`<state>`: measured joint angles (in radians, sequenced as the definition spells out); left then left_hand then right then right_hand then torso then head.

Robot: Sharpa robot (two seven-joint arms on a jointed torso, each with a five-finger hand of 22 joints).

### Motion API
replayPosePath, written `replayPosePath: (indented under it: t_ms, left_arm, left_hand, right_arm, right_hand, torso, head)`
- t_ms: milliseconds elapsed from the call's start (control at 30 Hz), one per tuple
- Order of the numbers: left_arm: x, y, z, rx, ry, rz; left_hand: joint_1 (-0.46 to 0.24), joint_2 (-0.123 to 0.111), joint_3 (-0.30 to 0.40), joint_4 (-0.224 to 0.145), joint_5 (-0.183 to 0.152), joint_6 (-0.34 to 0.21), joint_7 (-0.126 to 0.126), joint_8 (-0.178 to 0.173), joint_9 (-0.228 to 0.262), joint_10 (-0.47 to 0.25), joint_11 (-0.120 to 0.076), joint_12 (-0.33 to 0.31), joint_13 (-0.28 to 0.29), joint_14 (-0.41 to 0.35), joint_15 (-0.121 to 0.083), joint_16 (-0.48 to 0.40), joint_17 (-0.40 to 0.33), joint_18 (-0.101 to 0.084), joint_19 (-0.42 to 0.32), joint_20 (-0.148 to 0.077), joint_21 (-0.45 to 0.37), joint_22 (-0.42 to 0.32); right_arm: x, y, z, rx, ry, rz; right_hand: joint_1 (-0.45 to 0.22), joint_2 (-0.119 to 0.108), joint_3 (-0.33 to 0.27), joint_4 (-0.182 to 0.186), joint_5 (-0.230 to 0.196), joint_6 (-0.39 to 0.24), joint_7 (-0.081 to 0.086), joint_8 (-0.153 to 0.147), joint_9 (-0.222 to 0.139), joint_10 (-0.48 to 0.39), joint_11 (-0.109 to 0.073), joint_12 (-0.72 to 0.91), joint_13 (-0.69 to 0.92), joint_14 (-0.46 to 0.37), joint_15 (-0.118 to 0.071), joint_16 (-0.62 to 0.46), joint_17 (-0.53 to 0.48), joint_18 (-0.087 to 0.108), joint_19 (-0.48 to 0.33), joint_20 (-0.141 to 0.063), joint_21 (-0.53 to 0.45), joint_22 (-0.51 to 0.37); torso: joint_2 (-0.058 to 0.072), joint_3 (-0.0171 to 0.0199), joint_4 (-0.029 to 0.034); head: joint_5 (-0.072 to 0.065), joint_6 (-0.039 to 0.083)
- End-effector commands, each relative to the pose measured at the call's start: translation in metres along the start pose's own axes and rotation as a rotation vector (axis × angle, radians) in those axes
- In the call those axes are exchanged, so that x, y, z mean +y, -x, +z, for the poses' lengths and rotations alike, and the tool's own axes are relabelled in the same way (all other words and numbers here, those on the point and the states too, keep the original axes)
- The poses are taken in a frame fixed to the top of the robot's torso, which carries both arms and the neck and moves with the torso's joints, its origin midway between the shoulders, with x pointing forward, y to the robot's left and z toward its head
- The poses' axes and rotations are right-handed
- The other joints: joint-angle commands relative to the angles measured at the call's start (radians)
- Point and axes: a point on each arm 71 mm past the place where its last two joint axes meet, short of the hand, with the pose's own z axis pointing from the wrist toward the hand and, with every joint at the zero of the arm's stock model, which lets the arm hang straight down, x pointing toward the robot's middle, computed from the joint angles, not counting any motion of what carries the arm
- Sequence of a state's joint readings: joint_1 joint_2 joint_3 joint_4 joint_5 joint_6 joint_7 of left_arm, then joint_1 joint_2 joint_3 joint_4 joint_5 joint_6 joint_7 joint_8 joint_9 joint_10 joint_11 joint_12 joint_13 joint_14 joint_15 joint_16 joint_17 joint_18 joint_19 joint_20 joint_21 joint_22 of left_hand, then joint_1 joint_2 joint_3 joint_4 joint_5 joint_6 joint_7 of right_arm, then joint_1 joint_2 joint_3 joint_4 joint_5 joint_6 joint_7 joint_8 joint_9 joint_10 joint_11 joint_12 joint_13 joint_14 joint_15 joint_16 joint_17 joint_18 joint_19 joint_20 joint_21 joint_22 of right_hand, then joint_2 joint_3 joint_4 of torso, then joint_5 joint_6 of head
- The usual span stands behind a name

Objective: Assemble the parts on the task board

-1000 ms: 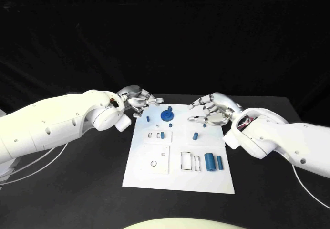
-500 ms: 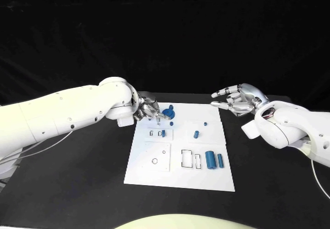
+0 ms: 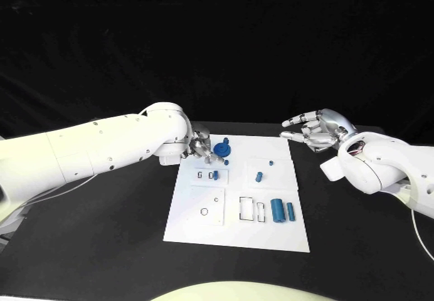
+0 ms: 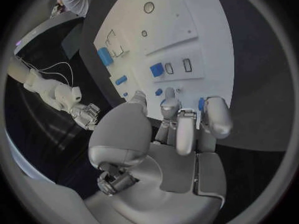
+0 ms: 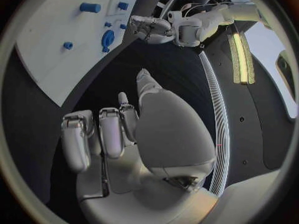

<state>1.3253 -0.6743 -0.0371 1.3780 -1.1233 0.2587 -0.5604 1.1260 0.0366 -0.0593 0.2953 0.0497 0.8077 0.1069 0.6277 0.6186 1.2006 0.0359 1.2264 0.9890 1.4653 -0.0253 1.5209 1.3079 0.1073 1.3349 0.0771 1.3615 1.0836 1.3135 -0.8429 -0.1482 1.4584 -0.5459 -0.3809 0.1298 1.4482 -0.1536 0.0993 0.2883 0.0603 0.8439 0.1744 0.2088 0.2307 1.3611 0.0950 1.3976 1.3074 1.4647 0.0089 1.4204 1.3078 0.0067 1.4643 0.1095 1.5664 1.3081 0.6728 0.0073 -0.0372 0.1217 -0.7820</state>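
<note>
Head view: your left hand (image 3: pixel 201 145) sits at the task board's (image 3: pixel 237 235) far-left corner, beside the round blue part (image 3: pixel 221 149); contact is hidden, so next comes a confirmed pinch.
Left wrist view: fingers (image 4: pixel 216 120) curled, grasp unclear.
Right wrist view: right hand (image 5: pixel 118 129) off the board, half-curled, empty.

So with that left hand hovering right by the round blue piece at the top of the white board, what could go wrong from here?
The left hand is crowded against the round blue part; a slightly off reach might knock it or nudge the small blue pieces just below. The task board seems to lie loose on the table, so a push might slide it. The right hand hangs off to the side, likely harmless.
</note>
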Motion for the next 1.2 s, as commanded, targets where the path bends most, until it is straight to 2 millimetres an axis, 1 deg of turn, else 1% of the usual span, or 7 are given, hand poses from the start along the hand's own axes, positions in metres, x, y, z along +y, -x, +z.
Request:
replayPosePath:
  t_ms: [33,133,267,400,567,967,1200]
  left_arm:
    - [-0.005,-0.002,0.002,0.02,0.003,0.025]
    - [-0.009,-0.005,0.005,0.031,-0.003,0.024]
    - [-0.011,-0.009,0.009,0.049,-0.002,0.03]
    - [-0.012,-0.013,0.013,0.064,0.0,0.031]
    - [-0.013,-0.017,0.015,0.082,-0.002,0.03]
    - [-0.011,-0.022,0.016,0.122,-0.004,0.021]
    - [-0.009,-0.026,0.018,0.141,-0.003,0.014]
  left_hand:
    - [-0.01,0.003,-0.008,0.0,-0.001,-0.006,0.0,0.004,0.002,-0.007,-0.003,-0.009,-0.007,0.076,-0.006,-0.004,0.178,-0.015,-0.005,-0.004,0.005,0.001]
    - [-0.009,0.004,-0.01,0.0,0.0,-0.007,0.0,0.004,0.003,-0.011,-0.003,-0.012,-0.012,0.076,-0.006,-0.004,0.179,-0.015,-0.005,-0.004,0.004,0.0]
    - [-0.006,0.009,-0.013,-0.001,0.0,-0.01,0.0,0.005,0.007,-0.013,-0.002,-0.014,-0.014,0.077,-0.006,-0.004,0.179,-0.015,-0.005,-0.004,0.005,0.002]
    - [-0.003,0.013,-0.014,-0.001,0.0,-0.012,0.001,0.005,0.009,-0.014,-0.002,-0.015,-0.015,0.076,-0.005,-0.004,0.179,-0.015,-0.005,-0.004,0.005,0.002]
    - [0.001,0.016,-0.016,-0.002,0.0,-0.015,0.001,0.006,0.012,-0.018,-0.002,-0.018,-0.02,0.077,-0.005,-0.002,0.182,-0.016,-0.005,-0.004,0.006,0.003]
    - [0.022,0.029,-0.019,-0.003,0.0,-0.019,0.001,0.009,0.022,-0.02,-0.002,-0.02,-0.021,0.078,-0.004,0.0,0.185,-0.017,-0.004,-0.003,0.009,0.009]
    - [0.051,0.039,-0.017,-0.003,0.0,-0.022,0.001,0.011,0.032,-0.022,-0.002,-0.02,-0.021,0.078,-0.004,0.0,0.186,-0.016,-0.006,-0.002,0.009,0.009]
  right_arm:
    - [0.002,-0.001,0.001,0.017,0.018,-0.015]
    - [0.002,-0.002,0.002,0.017,0.019,-0.024]
    - [0.002,-0.002,0.003,0.018,0.021,-0.029]
    - [0.002,-0.002,0.004,0.018,0.023,-0.037]
    - [0.002,-0.002,0.004,0.017,0.023,-0.041]
    - [0.001,-0.003,0.005,0.016,0.022,-0.05]
    - [0.0,-0.003,0.006,0.015,0.02,-0.053]
  right_hand:
    - [-0.013,0.004,-0.009,0.0,-0.001,-0.004,0.004,0.004,0.001,-0.012,0.0,-0.006,0.073,0.02,0.006,-0.006,0.012,-0.007,0.107,0.007,0.004,0.263]
    - [-0.015,0.006,-0.01,0.0,-0.001,-0.005,0.004,0.004,0.001,-0.014,0.0,-0.007,0.071,0.019,0.007,-0.007,0.011,-0.007,0.107,0.008,0.004,0.263]
    - [-0.015,0.006,-0.011,0.0,-0.001,-0.006,0.004,0.004,0.001,-0.017,0.0,-0.009,0.069,0.019,0.007,-0.007,0.011,-0.007,0.107,0.008,0.004,0.263]
    - [-0.016,0.007,-0.012,0.0,-0.001,-0.007,0.004,0.005,0.001,-0.021,0.0,-0.012,0.065,0.017,0.007,-0.01,0.007,-0.007,0.107,0.008,0.004,0.263]
    - [-0.016,0.008,-0.012,-0.001,-0.001,-0.007,0.004,0.005,0.001,-0.022,0.0,-0.013,0.065,0.016,0.007,-0.011,0.005,-0.007,0.107,0.008,0.004,0.263]
    - [-0.016,0.01,-0.013,-0.001,-0.001,-0.007,0.005,0.006,0.001,-0.023,0.001,-0.014,0.064,0.015,0.007,-0.011,0.004,-0.007,0.107,0.008,0.004,0.263]
    - [-0.016,0.014,-0.014,-0.002,0.0,-0.007,0.005,0.007,0.001,-0.024,0.001,-0.014,0.064,0.015,0.007,-0.012,0.004,-0.007,0.107,0.009,0.004,0.263]
  torso:
    - [0.0,-0.0004,0.0002]
    - [0.0,-0.0005,0.0012]
    - [0.0,0.0018,0.0006]
    - [0.0,-0.0002,0.0006]
    - [0.0,0.0025,0.0003]
    - [0.0,0.001,0.0032]
    - [-0.001,0.0005,0.0024]
  head:
    - [-0.003,0.006]
    - [-0.005,0.004]
    - [-0.003,0.001]
    - [-0.005,0.001]
    - [-0.006,-0.002]
    - [-0.005,0.001]
    - [-0.007,0.0]
